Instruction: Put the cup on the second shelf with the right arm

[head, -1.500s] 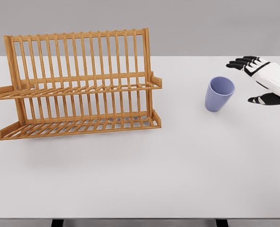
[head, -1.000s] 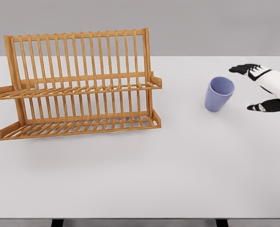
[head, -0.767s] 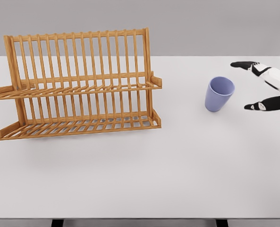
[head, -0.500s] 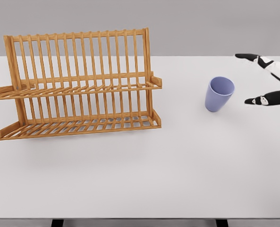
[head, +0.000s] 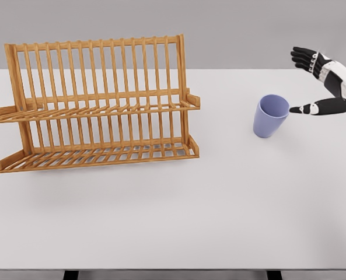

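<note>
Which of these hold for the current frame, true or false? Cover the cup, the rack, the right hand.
1. The cup stands upright on the table. True.
2. The right hand has closed around the cup. False: its fingers are spread and it holds nothing; only the thumb tip reaches close to the cup's rim.
3. The wooden rack has two shelves, and neither holds anything. True.
4. The cup sits to the left of the rack. False: it stands to the rack's right, apart from it.
5. The left hand is reaching toward the rack. False: no left hand is in view.
</note>
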`<state>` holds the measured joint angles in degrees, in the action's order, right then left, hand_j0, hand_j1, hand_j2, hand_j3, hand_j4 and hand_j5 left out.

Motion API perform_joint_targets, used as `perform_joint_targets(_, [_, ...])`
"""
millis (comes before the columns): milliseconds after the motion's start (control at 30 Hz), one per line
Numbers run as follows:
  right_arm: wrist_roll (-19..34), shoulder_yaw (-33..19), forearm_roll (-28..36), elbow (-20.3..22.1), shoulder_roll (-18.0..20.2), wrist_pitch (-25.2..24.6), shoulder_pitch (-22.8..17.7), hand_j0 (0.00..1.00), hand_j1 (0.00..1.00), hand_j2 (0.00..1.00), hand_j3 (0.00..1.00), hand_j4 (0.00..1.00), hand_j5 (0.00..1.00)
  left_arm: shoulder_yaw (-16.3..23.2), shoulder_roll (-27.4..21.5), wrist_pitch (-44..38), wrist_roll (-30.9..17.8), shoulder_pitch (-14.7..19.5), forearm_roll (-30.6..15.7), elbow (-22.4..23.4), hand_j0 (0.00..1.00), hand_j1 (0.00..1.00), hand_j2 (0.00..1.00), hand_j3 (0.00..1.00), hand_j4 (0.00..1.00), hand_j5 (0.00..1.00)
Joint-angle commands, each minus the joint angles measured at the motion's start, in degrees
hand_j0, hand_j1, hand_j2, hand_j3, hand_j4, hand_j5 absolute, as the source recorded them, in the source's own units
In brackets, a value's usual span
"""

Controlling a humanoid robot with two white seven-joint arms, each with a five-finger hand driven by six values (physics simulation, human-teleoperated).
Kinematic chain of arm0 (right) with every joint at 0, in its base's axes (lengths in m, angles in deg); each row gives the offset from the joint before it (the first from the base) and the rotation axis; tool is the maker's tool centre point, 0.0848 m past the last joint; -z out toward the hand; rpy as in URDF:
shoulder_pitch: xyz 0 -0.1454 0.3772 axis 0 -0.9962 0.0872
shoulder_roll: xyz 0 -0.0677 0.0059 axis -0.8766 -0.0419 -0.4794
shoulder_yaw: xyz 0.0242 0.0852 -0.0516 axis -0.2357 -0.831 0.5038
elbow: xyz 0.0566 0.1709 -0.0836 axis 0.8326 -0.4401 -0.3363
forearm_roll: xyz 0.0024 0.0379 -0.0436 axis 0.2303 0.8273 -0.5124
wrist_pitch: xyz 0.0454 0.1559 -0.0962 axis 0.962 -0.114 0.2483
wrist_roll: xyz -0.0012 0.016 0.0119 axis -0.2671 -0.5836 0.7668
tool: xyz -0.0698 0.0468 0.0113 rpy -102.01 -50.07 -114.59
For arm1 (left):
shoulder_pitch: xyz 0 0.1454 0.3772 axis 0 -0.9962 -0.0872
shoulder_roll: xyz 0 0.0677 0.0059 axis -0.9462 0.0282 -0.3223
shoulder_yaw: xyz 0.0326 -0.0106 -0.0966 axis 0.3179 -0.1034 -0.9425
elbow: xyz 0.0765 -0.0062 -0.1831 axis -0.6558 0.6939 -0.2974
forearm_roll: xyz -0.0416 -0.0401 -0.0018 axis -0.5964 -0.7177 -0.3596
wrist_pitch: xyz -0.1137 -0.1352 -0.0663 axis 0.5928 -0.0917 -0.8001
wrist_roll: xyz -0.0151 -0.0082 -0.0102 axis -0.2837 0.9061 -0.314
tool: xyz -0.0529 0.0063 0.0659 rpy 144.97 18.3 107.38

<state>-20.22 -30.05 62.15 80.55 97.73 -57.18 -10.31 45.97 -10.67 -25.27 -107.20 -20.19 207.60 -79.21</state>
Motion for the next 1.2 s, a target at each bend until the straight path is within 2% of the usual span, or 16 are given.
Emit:
perform_joint_targets(0, [0.0,0.0,0.6,-0.2,-0.2,-0.7,0.0,1.00,1.00,1.00,1.00,1.00,1.00,0.0,0.0,0.0,0.0,0.0,0.0,0.0,1.00,1.00,1.00,1.00,1.00,1.00])
perform_joint_targets(333, [0.0,0.0,0.8,-1.6,-0.9,-0.4,-2.4,1.00,1.00,1.00,1.00,1.00,1.00,0.0,0.0,0.0,0.0,0.0,0.0,0.0,1.00,1.00,1.00,1.00,1.00,1.00])
perform_joint_targets(367, [0.0,-0.1,1.6,-1.8,-0.9,-0.4,-2.7,1.00,1.00,1.00,1.00,1.00,1.00,0.0,0.0,0.0,0.0,0.0,0.0,0.0,1.00,1.00,1.00,1.00,1.00,1.00])
perform_joint_targets(433, [0.0,-0.1,7.3,-2.9,-0.6,-0.3,-3.7,1.00,1.00,1.00,1.00,1.00,1.00,0.0,0.0,0.0,0.0,0.0,0.0,0.0,1.00,1.00,1.00,1.00,1.00,1.00])
perform_joint_targets(533, [0.0,0.0,7.5,-3.2,-0.7,-0.3,-4.4,1.00,1.00,1.00,1.00,1.00,1.00,0.0,0.0,0.0,0.0,0.0,0.0,0.0,1.00,1.00,1.00,1.00,1.00,1.00])
perform_joint_targets(867, [0.0,2.0,7.5,-6.2,-3.2,-0.5,-4.3,1.00,1.00,1.00,1.00,1.00,1.00,0.0,0.0,0.0,0.0,0.0,0.0,0.0,1.00,1.00,1.00,1.00,1.00,1.00])
perform_joint_targets(1167, [0.0,1.8,7.6,-9.3,-3.1,-0.4,-2.7,1.00,1.00,1.00,1.00,1.00,1.00,0.0,0.0,0.0,0.0,0.0,0.0,0.0,1.00,1.00,1.00,1.00,1.00,1.00])
